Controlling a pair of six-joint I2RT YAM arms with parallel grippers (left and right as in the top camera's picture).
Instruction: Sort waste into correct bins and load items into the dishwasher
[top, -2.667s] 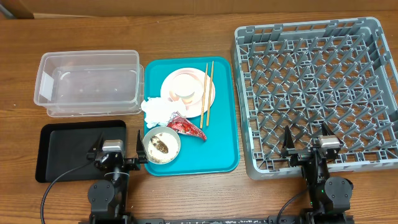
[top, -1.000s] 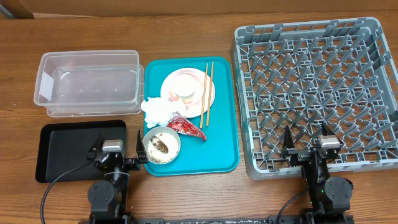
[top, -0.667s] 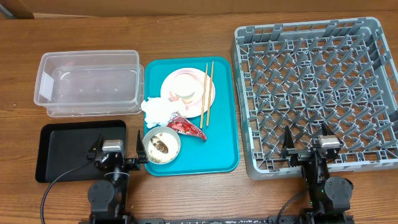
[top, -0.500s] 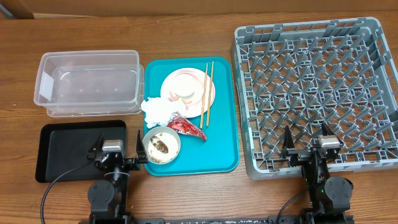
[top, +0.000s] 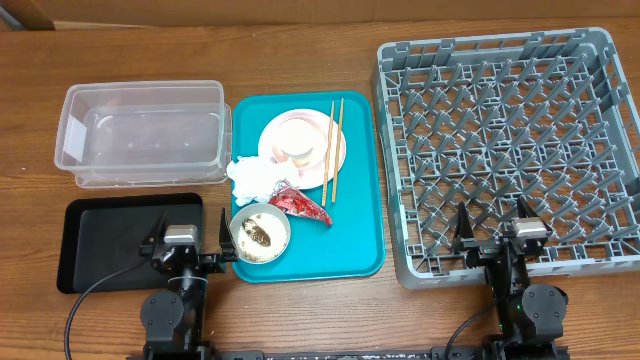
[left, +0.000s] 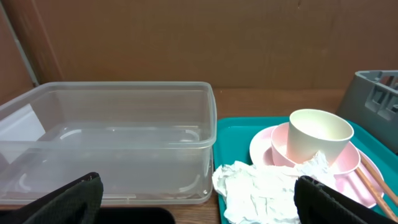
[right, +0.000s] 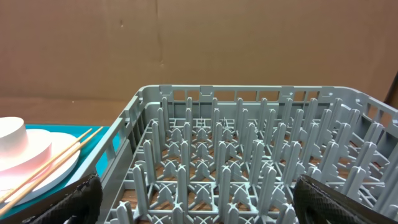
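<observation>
My left hand (top: 185, 245) is open as wide as it goes, and it holds nothing and touches nothing. My right hand (top: 495, 240) is wide open too, with nothing in it. The left one sits over the edge of the flat black tray (top: 105, 245), just beside the grey bowl (top: 240, 222). Brown food bits (top: 260, 238) with little white crumbs lie in that bowl. The bowl stands on a big smooth teal tray (top: 350, 225). A scrunched white napkin (top: 255, 178) and a crinkly shiny red wrapper (top: 298, 205) lie beside it, touching each other. Behind them is a round pink plate (top: 285, 128) with a pink bowl (left: 280, 146) on it, and a small white cup (left: 317, 134) stands in that bowl. Two thin wooden chopsticks (top: 332, 150) lie across the right side of the plate. The see-through tub (top: 145, 135) with round corners is to the left of the teal tray. My right hand is at the near edge of the big grey rack (top: 500, 130), which is full of pegs that stand up. All of it rests on a brown wooden table (top: 320, 310).
</observation>
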